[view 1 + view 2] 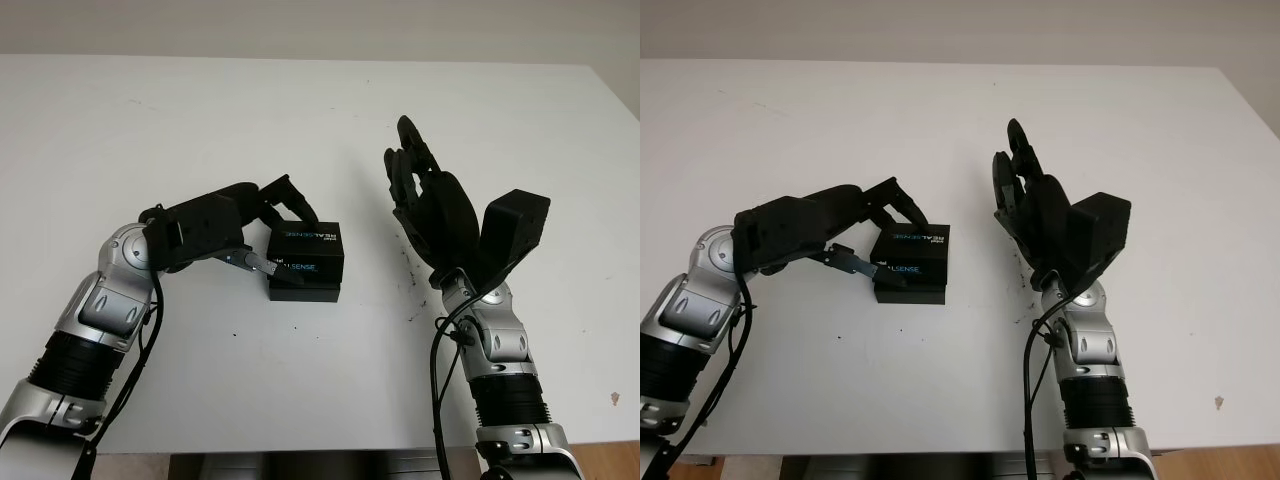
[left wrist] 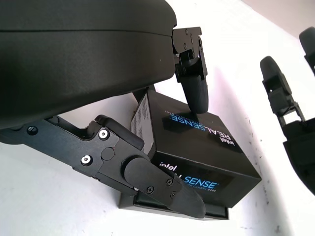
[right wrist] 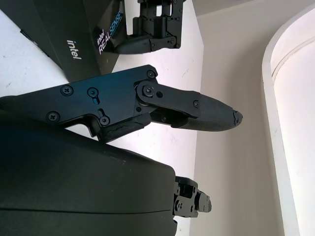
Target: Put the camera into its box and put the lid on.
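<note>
Plainly, the left hand (image 1: 262,232) is closed on the lid (image 1: 307,247), a black box top printed with "intel REALSENSE" in white and blue. One finger (image 2: 196,89) presses on the lid's far side, and another finger (image 2: 162,186) crosses its near printed face, so the lid is pinched between them. The lid sits on top of the box (image 1: 305,292), the black base that shows as a thin edge under its near side; in the left wrist view the lid looks slightly skewed on the base, not yet fully seated. The box stands on the white table (image 1: 200,130), a little left of centre. The left arm reaches in from the near left, its silver forearm angled toward the box.

To the right of the box, well apart from it, the right hand (image 1: 425,190) is raised above the table, open and holding nothing, its palm turned toward the box. Small dark specks mark the table beside the right wrist.
</note>
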You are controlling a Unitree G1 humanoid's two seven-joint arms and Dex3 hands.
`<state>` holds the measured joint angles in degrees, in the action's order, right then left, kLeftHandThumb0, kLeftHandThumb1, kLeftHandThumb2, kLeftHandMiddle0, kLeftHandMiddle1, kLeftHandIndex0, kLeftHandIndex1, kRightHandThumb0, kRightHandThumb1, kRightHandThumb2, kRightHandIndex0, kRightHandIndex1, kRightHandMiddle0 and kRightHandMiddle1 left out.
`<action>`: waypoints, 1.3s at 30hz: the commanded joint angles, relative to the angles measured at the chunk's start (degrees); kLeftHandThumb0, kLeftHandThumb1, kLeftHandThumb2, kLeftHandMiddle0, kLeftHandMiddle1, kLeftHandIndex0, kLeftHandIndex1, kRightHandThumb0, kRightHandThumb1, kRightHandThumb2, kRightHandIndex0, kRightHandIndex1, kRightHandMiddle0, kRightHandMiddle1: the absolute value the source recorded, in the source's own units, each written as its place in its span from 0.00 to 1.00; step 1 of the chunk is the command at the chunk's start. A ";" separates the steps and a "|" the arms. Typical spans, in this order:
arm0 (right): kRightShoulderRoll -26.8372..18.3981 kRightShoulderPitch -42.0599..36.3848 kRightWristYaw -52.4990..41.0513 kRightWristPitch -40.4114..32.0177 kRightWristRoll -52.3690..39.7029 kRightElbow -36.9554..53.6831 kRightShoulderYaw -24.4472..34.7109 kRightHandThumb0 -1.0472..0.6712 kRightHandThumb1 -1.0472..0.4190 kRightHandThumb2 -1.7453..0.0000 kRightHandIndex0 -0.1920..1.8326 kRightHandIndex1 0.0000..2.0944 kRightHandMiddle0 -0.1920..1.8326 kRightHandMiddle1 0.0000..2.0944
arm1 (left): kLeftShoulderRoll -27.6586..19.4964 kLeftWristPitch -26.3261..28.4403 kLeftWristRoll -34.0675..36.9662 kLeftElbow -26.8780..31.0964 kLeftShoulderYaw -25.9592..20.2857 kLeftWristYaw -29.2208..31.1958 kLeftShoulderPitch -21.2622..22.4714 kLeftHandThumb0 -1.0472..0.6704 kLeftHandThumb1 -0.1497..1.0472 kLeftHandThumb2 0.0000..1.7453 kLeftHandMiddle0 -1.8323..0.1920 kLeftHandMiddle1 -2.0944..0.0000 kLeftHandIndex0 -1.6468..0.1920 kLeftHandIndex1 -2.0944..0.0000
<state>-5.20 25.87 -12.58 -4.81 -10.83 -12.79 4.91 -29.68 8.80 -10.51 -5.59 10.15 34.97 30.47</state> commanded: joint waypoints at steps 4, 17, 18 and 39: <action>-0.11 0.00 0.01 0.07 0.01 0.96 -0.02 0.23 0.00 0.66 0.05 0.03 0.06 0.03 | 1.16 3.75 1.31 5.54 -1.25 -1.30 -2.95 0.47 1.00 0.12 0.82 0.22 0.91 0.22; -0.12 -0.09 -0.30 0.17 -0.27 1.19 0.11 0.23 0.00 0.67 0.05 0.03 0.06 0.03 | 1.80 -7.90 0.30 7.23 -1.83 -7.64 -7.51 0.45 1.00 0.18 0.81 0.12 0.91 0.22; -0.17 -0.08 -0.34 0.24 -0.24 1.23 0.10 0.23 0.00 0.67 0.05 0.03 0.06 0.03 | 1.77 -8.81 0.04 7.01 -1.82 -8.02 -7.66 0.45 1.00 0.19 0.81 0.12 0.91 0.21; -0.70 -0.10 -1.38 0.18 -0.54 1.08 0.41 0.23 0.00 0.66 0.05 0.02 0.06 0.02 | 1.77 -22.95 -2.46 0.14 -2.33 -13.54 -9.05 0.46 1.00 0.19 0.83 0.13 0.94 0.18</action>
<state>-5.37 25.87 -13.92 -4.80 -11.37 -12.79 5.16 -28.14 -13.49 -12.57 -4.76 8.10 21.89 22.27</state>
